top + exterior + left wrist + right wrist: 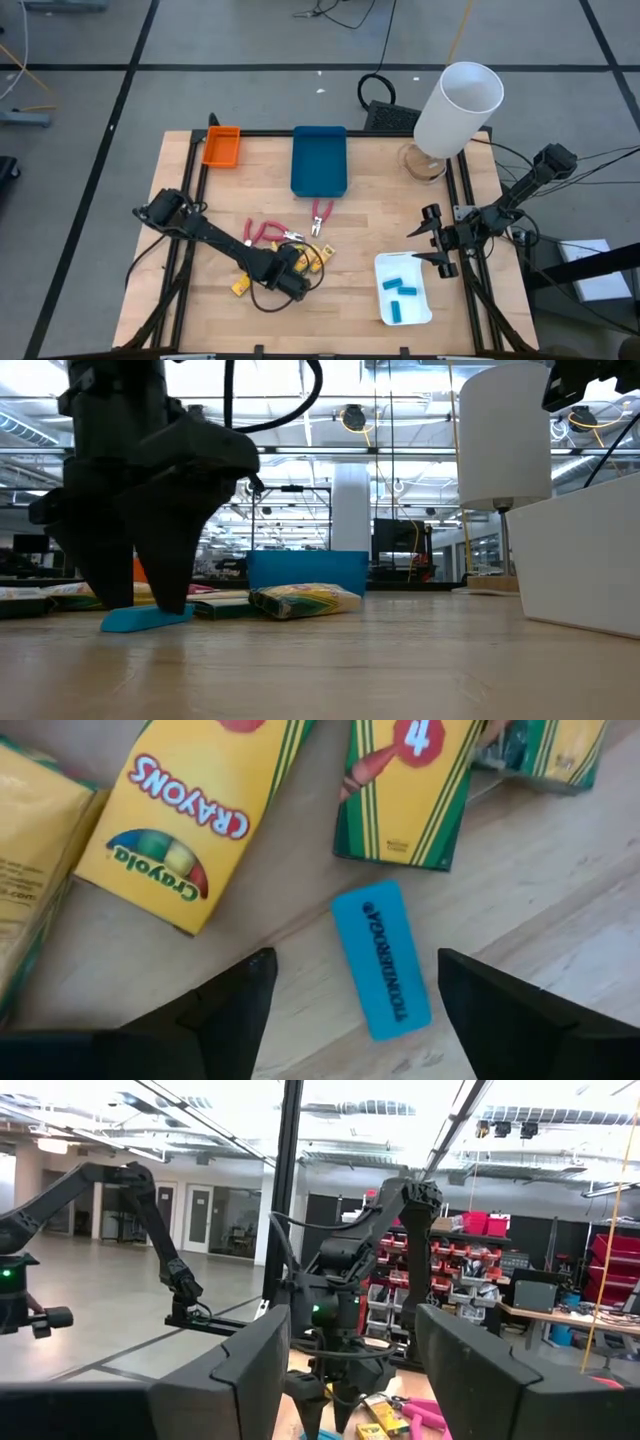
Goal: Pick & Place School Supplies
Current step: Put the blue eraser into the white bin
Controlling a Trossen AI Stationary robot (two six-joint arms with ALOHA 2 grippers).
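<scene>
Blue eraser [381,960] between open left claw [350,1010]

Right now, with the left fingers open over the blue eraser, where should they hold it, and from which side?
Grip the blue eraser across its short width, on the two long edges near the middle, coming straight down from above. It lies flat on the table, and the open left gripper already straddles it. The nearby crayon boxes sit off its end, so the long sides look free.

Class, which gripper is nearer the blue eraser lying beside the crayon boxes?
Left. The left gripper straddles the blue eraser, jaws open; the right gripper waits across the table.
</scene>
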